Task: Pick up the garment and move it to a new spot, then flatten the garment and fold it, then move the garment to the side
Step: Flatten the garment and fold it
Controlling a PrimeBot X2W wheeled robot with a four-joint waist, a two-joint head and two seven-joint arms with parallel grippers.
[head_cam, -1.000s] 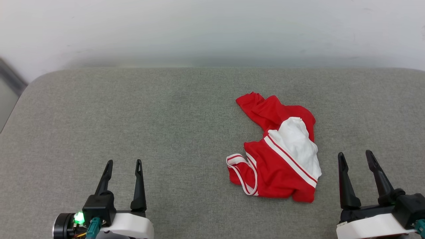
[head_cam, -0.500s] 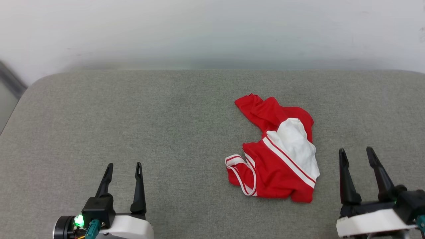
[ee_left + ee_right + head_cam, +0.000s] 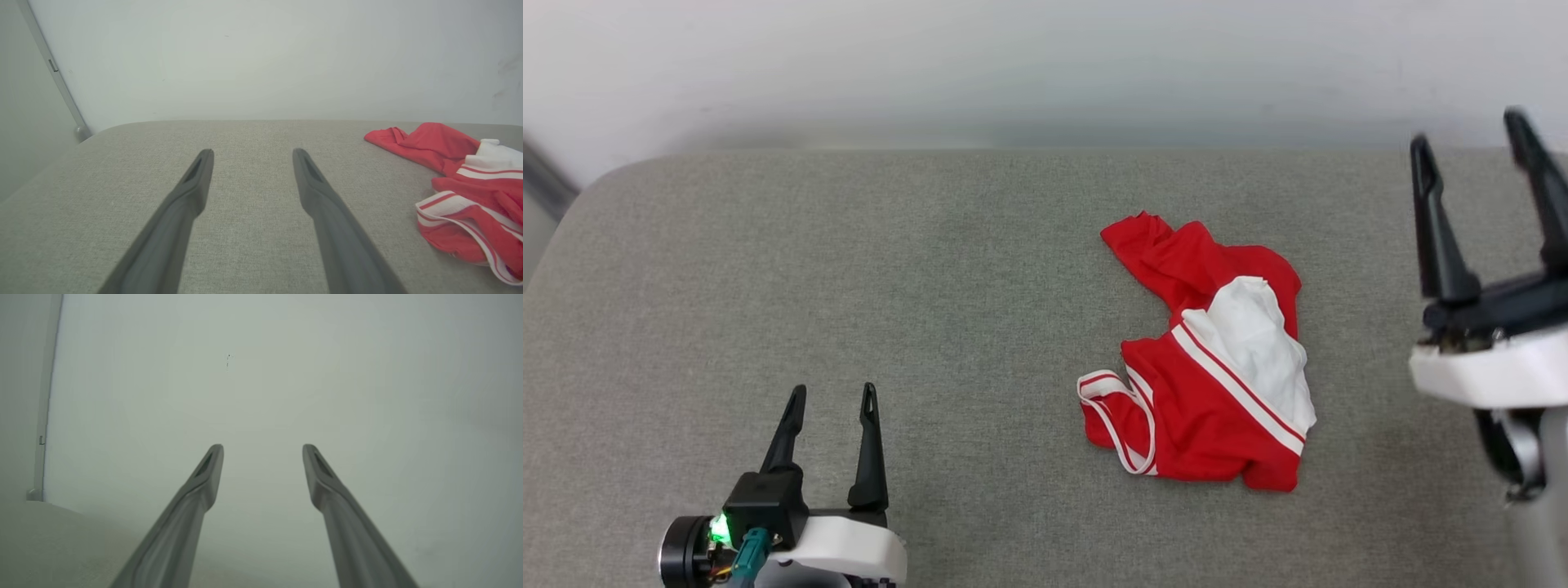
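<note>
The garment [image 3: 1205, 359] lies crumpled on the grey cushioned surface [image 3: 931, 286], right of centre: red cloth with a white sleeve and red-and-white striped trim. It also sits at the right edge of the left wrist view, the garment [image 3: 461, 179]. My left gripper [image 3: 835, 396] stands open low at the lower left, well to the left of the garment, with nothing between its fingers [image 3: 196, 183]. My right gripper [image 3: 1470, 131] is raised high at the right edge, open and empty, to the right of the garment; its fingers [image 3: 204, 477] face the pale wall.
A pale wall [image 3: 1045, 65] runs behind the surface's far edge. The surface's rounded back-left corner [image 3: 613, 180] meets a dark strip at the far left. Bare grey fabric stretches across the left and middle.
My right arm has risen sharply, its gripper going from beside the garment's lower right up to the far edge. The left gripper has barely shifted. The garment has not moved.
</note>
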